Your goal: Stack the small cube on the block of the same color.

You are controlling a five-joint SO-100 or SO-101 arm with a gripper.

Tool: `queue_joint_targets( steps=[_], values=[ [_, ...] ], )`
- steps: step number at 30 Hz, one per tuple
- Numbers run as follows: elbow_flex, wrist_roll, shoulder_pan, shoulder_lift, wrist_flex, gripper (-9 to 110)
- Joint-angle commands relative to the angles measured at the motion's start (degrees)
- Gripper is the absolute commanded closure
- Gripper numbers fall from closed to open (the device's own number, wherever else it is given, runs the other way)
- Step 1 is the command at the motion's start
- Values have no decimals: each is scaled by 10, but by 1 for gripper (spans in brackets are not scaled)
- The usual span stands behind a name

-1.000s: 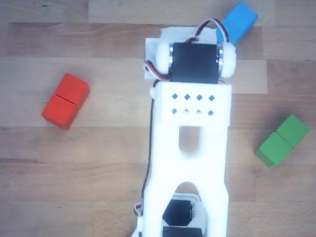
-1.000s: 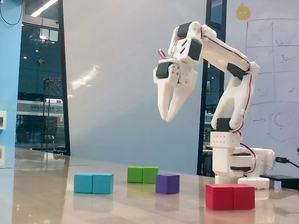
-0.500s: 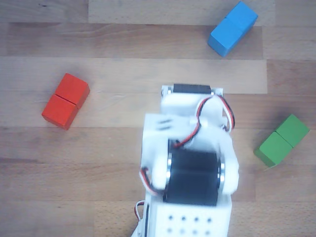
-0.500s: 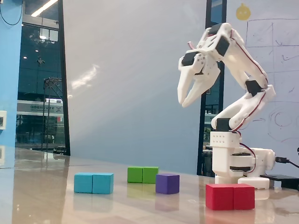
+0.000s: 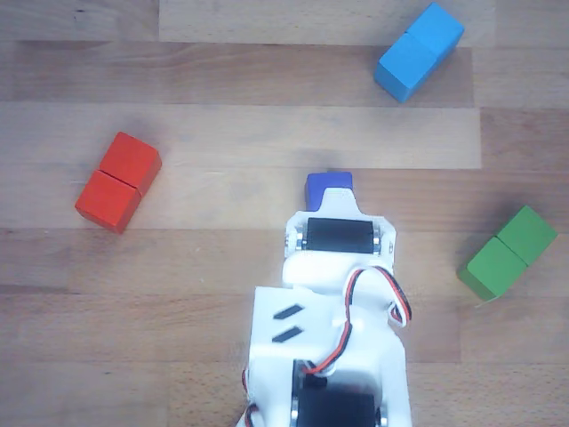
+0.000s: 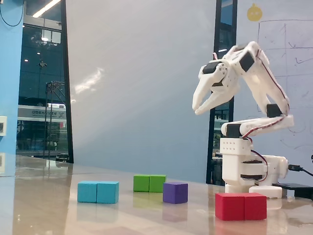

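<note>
The small cube point(image 5: 329, 184) is dark blue and sits on the wooden table, its near side hidden under the white arm point(image 5: 333, 329) in the other view. In the fixed view the small cube point(image 6: 175, 192) looks purple-blue and stands between the blocks. The sky-blue oblong block point(image 5: 420, 51) lies at the far right in the other view; in the fixed view this sky-blue block point(image 6: 98, 192) lies at the left. My gripper point(image 6: 196, 109) hangs high above the table, pointing down-left, fingertips close together and holding nothing, well clear of cube and block.
A red oblong block point(image 5: 118, 182) lies at the left and a green one point(image 5: 508, 253) at the right in the other view. The arm's base point(image 6: 244, 171) stands behind the red block point(image 6: 241, 206) in the fixed view, with the green block point(image 6: 149, 183) farther back.
The arm has folded back toward its base, carrying the gripper higher and away from the blocks. The small cube, covered by the arm before, now shows in the other view. No block moved.
</note>
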Motion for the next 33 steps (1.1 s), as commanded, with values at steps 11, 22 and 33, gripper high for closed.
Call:
queue_joint_targets(
  steps=[11,22,33],
  values=[
    [195,-4,7,233,-74,101],
    [381,-5,2,234,-112,101],
    [468,-4,2,234,-142,101]
  ],
)
